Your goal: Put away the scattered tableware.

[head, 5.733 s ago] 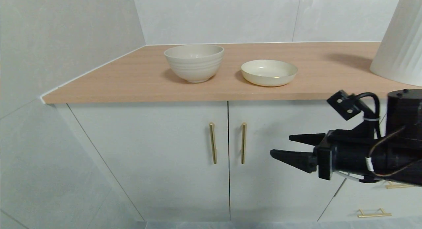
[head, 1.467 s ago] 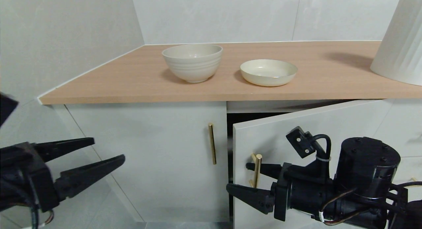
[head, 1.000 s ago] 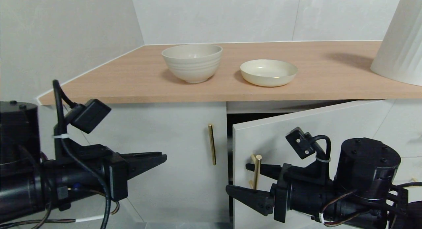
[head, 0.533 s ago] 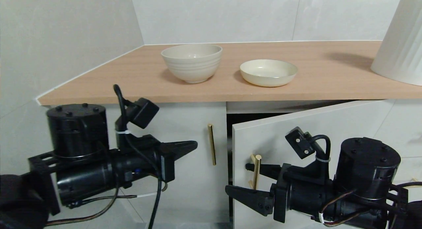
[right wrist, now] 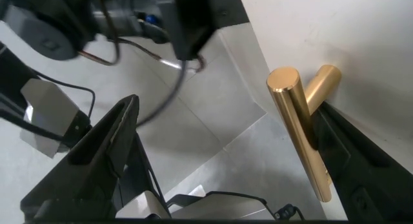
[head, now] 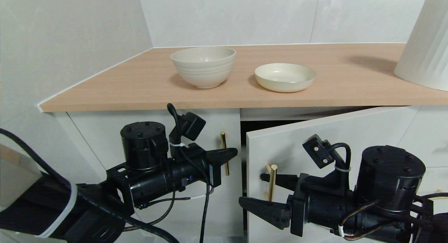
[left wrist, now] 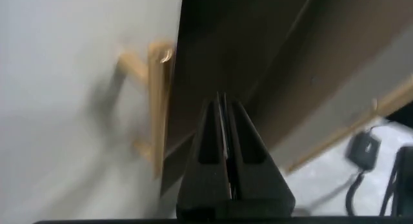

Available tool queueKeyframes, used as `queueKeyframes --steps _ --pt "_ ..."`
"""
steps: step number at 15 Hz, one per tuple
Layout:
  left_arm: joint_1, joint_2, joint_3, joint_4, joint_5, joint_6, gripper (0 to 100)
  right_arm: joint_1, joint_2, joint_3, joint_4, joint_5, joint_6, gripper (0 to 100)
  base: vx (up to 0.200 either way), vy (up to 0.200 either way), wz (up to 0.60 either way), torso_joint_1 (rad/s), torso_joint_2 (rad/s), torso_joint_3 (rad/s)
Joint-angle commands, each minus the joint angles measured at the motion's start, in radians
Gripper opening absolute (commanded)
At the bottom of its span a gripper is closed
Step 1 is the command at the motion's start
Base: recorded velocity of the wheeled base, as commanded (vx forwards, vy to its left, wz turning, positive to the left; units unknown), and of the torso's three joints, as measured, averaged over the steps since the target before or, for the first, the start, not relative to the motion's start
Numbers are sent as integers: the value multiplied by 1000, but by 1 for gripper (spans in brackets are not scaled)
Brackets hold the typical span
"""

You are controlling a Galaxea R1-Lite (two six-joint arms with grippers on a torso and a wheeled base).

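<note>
Plainly, right claw [head: 250,188] gapes wide astride the door handle [head: 272,180]; left claw [head: 234,152] is pressed together.

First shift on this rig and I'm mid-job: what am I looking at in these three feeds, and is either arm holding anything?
You are driving a two-armed robot facing a kitchen cabinet. The wide picture comes from its head camera; the other two come from a camera on each wrist, looking along that arm's gripper. On the wooden counter sit a deep bowl and a shallow dish, apart and untouched. Below, the right door stands partly open. The right gripper is open, its fingers either side of that door's gold handle, not clamped on it. The left gripper is shut on nothing, its tip beside the left door's handle. Neither arm holds anything.
</note>
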Motion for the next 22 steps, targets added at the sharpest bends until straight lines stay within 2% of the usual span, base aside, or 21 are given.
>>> queueKeyframes --steps 1,3,8,9,11,13,15,21,22 --pt "-26 64 -31 -11 -9 -19 0 -1 -2 2 0 -1 0 100 0 0 0 0 0 0" --pt "-44 67 -42 -11 -32 -38 0 -1 -2 2 3 0 0 100 0 0 0 0 0 0" --pt "-86 71 -57 -14 -37 -47 0 -5 -5 -1 29 0 0 100 0 0 0 0 0 0" --pt "-86 68 -64 -14 -38 -59 0 -7 -5 -3 31 0 0 100 0 0 0 0 0 0" --pt "-107 51 -59 -56 -55 -122 0 -31 -5 -14 31 -1 0 100 0 0 0 0 0 0" --pt "-113 55 -53 -102 -80 -147 0 -74 -8 -7 31 -3 -2 100 0 0 0 0 0 0" --pt "-113 59 -54 -102 -83 -148 0 -133 -31 34 31 -3 -34 100 0 0 0 0 0 0" --pt "-153 90 -67 -103 -113 -147 0 -206 -137 135 48 -9 -71 100 0 0 0 0 0 0" --pt "-158 99 -73 -103 -112 -147 0 -212 -194 170 84 -14 -115 100 0 0 0 0 0 0"
